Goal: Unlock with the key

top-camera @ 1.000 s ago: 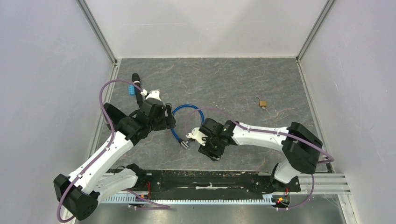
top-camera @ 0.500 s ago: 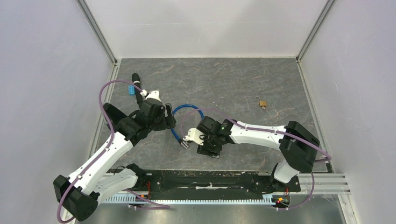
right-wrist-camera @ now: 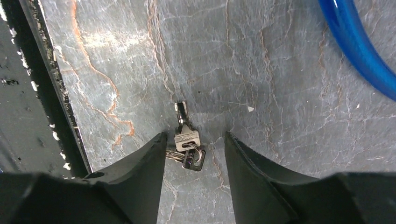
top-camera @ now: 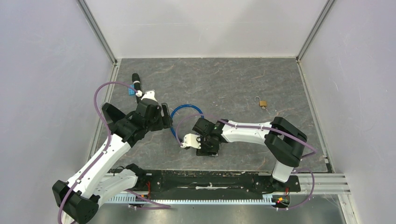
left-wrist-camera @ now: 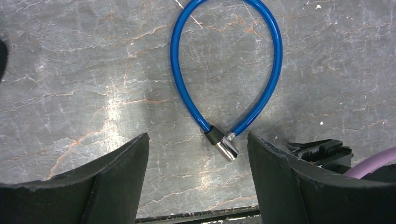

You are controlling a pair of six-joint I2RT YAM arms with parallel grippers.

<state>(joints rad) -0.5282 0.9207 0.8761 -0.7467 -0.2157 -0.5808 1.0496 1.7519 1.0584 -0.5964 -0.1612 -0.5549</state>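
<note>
A blue cable lock [left-wrist-camera: 173,60] lies looped on the grey table, its silver lock cylinder [left-wrist-camera: 226,149] at the near end. In the top view the loop [top-camera: 180,112] lies between the two arms. My left gripper [left-wrist-camera: 197,140] is open and empty above the table, with the cylinder just inside its right finger; in the top view it [top-camera: 166,117] sits left of the loop. A bunch of keys [right-wrist-camera: 187,139] on a ring lies flat on the table. My right gripper [right-wrist-camera: 194,136] is open and straddles the keys, its left finger at the ring. In the top view it [top-camera: 204,148] points down near the front edge.
A small brass padlock [top-camera: 263,103] with a raised shackle lies at the right. A black microphone [top-camera: 136,79] and a blue piece [top-camera: 129,92] lie at the back left. The black front rail [right-wrist-camera: 28,93] runs just left of the keys. My right gripper's body [left-wrist-camera: 322,149] shows beside the cylinder.
My right gripper has come down over the keys. My left gripper has barely moved.
</note>
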